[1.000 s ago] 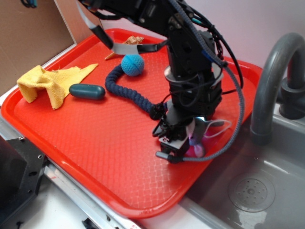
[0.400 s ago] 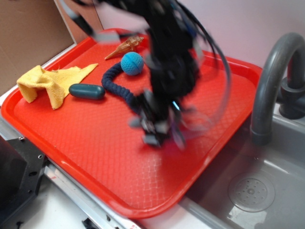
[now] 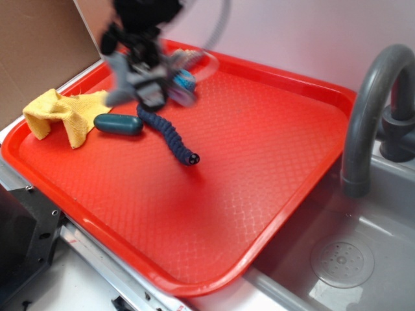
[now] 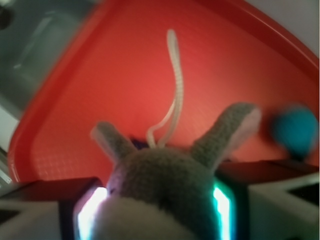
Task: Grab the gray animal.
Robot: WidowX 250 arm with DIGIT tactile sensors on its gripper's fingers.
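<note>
The gray animal (image 4: 165,182) fills the bottom of the wrist view, clamped between my two fingers, its ears up and its white cord loop trailing over the red tray (image 4: 125,75). In the exterior view my gripper (image 3: 148,81) is blurred with motion above the tray's far left part, shut on the gray animal (image 3: 178,94), which shows only as a gray-pink smear at the jaws. It hangs above the tray.
A dark blue rope snake (image 3: 170,139) lies on the red tray (image 3: 272,149) below the gripper. A blue ball (image 3: 186,79), a teal capsule (image 3: 118,124) and a yellow cloth (image 3: 61,115) sit nearby. A gray faucet (image 3: 366,110) and sink (image 3: 337,259) are on the right.
My arm has swung from the tray's right side near the sink to its far left, carrying the gray animal up off the tray. The rope snake's end is uncovered now.
</note>
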